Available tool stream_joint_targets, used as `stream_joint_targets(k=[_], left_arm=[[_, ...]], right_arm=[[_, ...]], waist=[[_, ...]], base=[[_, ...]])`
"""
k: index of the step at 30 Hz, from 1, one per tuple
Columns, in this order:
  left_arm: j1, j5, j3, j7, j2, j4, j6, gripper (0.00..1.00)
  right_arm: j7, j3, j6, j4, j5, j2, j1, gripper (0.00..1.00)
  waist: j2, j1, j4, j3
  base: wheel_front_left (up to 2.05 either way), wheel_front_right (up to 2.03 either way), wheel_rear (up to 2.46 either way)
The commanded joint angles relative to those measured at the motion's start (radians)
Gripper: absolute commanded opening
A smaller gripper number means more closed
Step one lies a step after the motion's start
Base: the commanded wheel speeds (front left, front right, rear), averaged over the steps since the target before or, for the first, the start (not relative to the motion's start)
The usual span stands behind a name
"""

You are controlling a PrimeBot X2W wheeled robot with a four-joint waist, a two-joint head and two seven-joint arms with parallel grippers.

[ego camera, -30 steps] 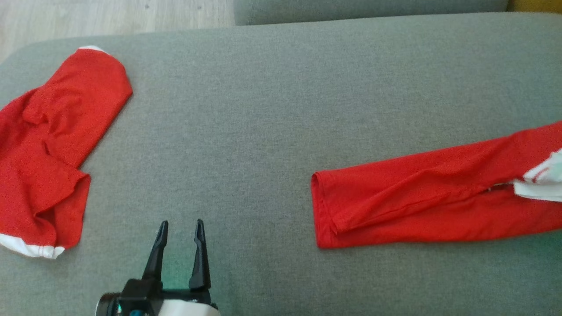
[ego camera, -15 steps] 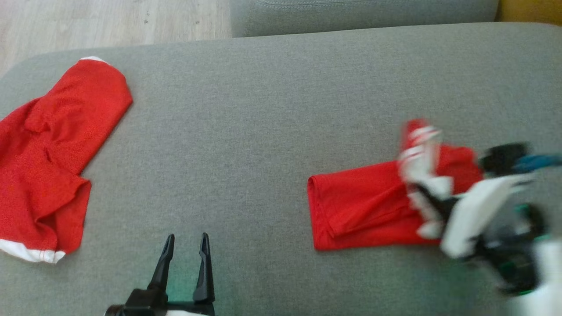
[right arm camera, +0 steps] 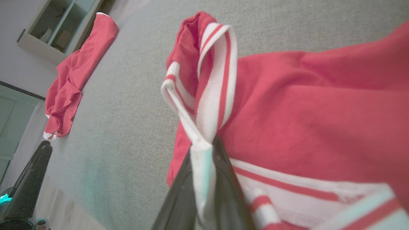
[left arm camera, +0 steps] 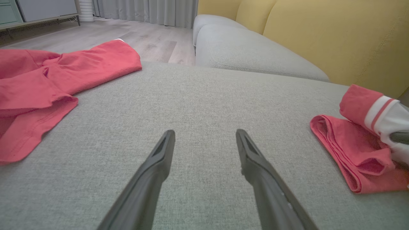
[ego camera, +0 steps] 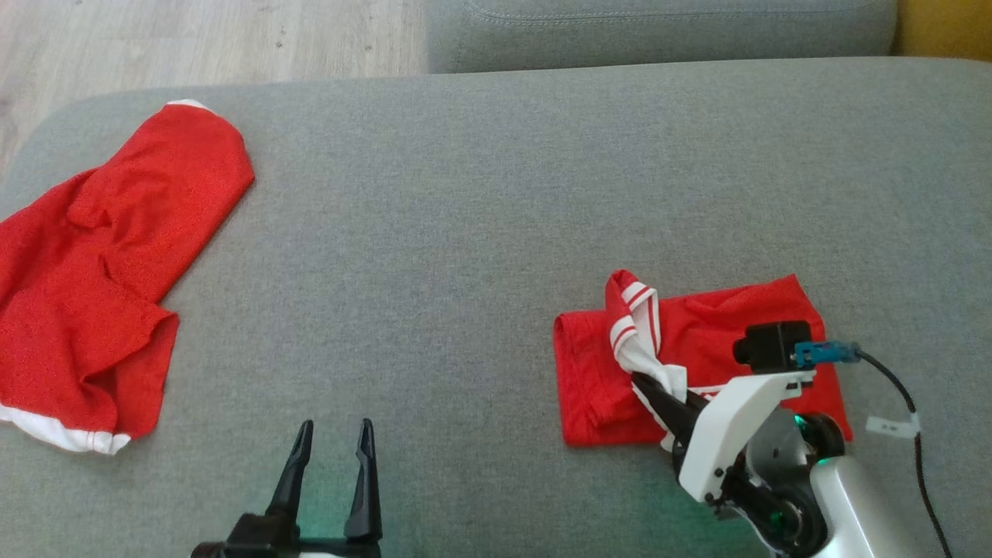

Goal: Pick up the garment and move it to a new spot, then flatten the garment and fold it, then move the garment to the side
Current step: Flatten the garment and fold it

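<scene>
At the lower right of the head view we see the garment [ego camera: 721, 318], folded on the cushion [ego camera: 465, 232], its striped trim [ego camera: 632, 341] pinched in our right gripper [ego camera: 649, 390] (the right wrist view shows the fingers [right arm camera: 179, 191] clamped tight on it). Our left gripper [ego camera: 333, 426] hovers wide open, empty, at bottom left. From the left wrist we gain a yellow backrest [left arm camera: 319, 35], upper right.

The head view looks steeply down on the cushion [ego camera: 465, 232]. The left wrist view skims low across it toward a yellow sofa back [left arm camera: 319, 38]. The right wrist view sits close against the garment [right arm camera: 303, 105], which all three share.
</scene>
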Motion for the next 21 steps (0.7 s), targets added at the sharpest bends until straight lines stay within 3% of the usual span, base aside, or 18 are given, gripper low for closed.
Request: stream_joint_targets(k=[1, 7, 8, 9, 16, 21], left_arm=[[-0.007, 0.005, 0.025, -0.01, -0.006, -0.022, 0.002, 1.0], [-0.009, -0.003, 0.005, -0.01, -0.007, -0.013, 0.006, 1.0], [-0.009, -0.004, 0.002, -0.01, -0.007, -0.012, 0.006, 1.0], [-0.01, -0.005, -0.001, -0.01, -0.007, -0.009, 0.006, 1.0], [-0.004, 0.001, 0.002, -0.01, -0.007, -0.005, 0.01, 1.0], [0.009, 0.005, 0.015, -0.01, -0.007, -0.014, 0.012, 1.0]], right_arm=[[-0.029, 0.034, 0.008, -0.024, 0.016, 0.013, -0.056, 0.0], [-0.084, 0.08, 0.008, 0.012, 0.068, 0.013, -0.084, 0.03], [-0.095, 0.09, 0.008, 0.017, 0.083, 0.013, -0.089, 0.35], [-0.106, 0.101, 0.008, 0.02, 0.095, 0.013, -0.095, 1.0], [-0.201, 0.152, 0.008, -0.031, 0.268, 0.013, -0.101, 1.0], [-0.27, 0.119, 0.008, -0.103, 0.212, 0.012, -0.077, 1.0]], waist=[[-0.0001, 0.0001, -0.001, 0.0], [-0.0001, 0.0001, -0.008, -0.004], [-0.0001, 0.0001, -0.009, -0.005], [-0.0001, 0.0001, -0.011, -0.006], [-0.0001, 0.0001, -0.025, -0.016], [-0.0001, 0.0001, -0.042, -0.025]], base=[[0.0, 0.0, 0.0], [0.0, 0.0, 0.0], [0.0, 0.0, 0.0], [0.0, 0.0, 0.0], [0.0, 0.0, 0.0], [0.0, 0.0, 0.0]])
